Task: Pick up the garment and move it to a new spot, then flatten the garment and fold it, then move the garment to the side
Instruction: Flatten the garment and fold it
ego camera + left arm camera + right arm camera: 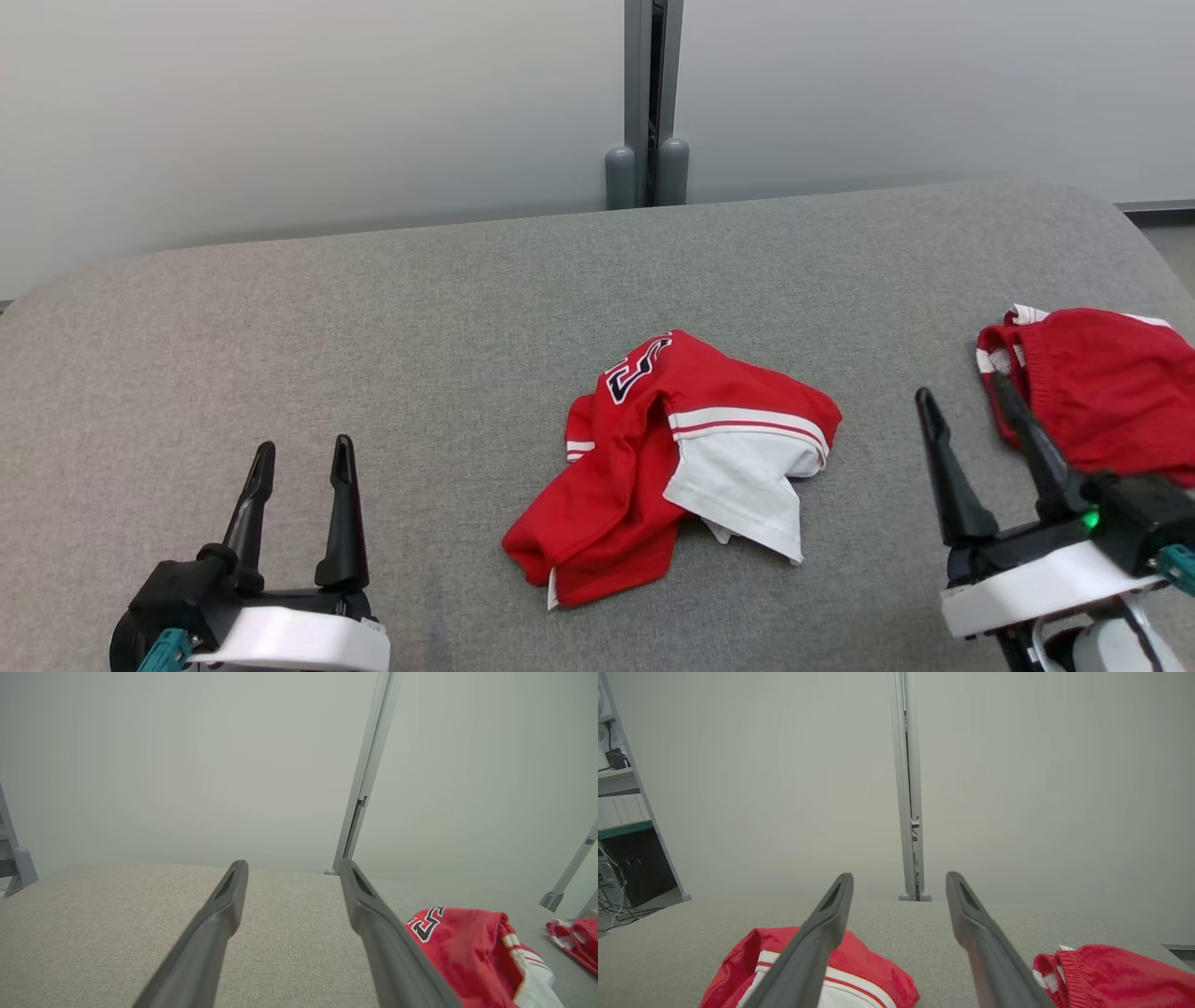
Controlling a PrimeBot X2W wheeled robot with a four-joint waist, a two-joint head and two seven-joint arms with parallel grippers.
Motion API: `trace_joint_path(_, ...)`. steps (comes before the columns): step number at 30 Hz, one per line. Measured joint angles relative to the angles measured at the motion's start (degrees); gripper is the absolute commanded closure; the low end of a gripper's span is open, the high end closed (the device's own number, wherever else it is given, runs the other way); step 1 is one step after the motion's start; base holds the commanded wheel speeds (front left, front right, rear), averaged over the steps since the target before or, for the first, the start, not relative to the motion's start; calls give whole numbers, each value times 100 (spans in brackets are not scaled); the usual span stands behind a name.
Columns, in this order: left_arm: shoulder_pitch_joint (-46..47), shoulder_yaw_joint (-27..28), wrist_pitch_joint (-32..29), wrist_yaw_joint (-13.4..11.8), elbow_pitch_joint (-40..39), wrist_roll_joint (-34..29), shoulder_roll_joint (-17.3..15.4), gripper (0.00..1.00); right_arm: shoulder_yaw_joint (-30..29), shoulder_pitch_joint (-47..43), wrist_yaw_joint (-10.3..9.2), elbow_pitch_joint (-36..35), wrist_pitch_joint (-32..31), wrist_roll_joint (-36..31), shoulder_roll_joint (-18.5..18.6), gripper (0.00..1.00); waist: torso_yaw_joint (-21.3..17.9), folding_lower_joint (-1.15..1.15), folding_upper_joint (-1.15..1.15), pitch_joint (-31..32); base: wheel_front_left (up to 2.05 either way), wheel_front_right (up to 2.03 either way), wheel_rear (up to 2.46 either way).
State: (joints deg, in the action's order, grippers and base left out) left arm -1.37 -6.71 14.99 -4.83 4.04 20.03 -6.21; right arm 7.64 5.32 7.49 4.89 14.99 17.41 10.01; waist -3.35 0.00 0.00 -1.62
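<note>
A crumpled red and white garment [672, 457] with dark lettering lies in a heap near the middle of the grey table [373, 317]. It also appears at the lower right as the garment [472, 956] in the left wrist view, and at the lower left as the garment [873, 975] in the right wrist view. My left gripper [301, 457] stands open at the lower left, well apart from the heap, nothing between its fingers. My right gripper [966, 397] is open at the lower right, between the heap and a second red piece, holding nothing.
A second red garment with white trim [1102, 383] lies at the table's right edge, just behind my right gripper's outer finger. A pale partition wall with a grey post [651, 103] stands behind the table. Shelving and cables [621, 812] sit off to the left.
</note>
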Motion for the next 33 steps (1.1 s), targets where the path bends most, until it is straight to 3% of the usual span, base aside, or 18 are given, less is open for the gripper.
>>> trace_joint_path(6,-4,10,0,75,29,-44,90,0,599,4,0,651,-531,252,220,0,128,0,0,39,0,0,0)
trace_joint_path(14,3,44,0,162,57,-57,169,0,1503,277,0,1463,-2043,667,567,0,449,0,0,-1,0,0,0)
trace_joint_path(23,55,101,0,235,130,-82,249,0,1728,688,0,1827,-2973,670,597,0,820,0,0,-112,0,0,0)
trace_joint_path(31,71,152,0,293,166,-94,302,0,1688,772,0,2053,-3248,476,474,0,1023,0,0,-173,0,0,0)
trace_joint_path(32,71,171,0,310,171,-96,301,0,1646,772,0,2071,-3242,420,464,12,1035,0,0,-178,0,0,0)
trace_joint_path(33,71,182,0,313,172,-97,303,0,1597,772,0,2080,-3198,366,449,51,1041,0,0,-182,0,0,0)
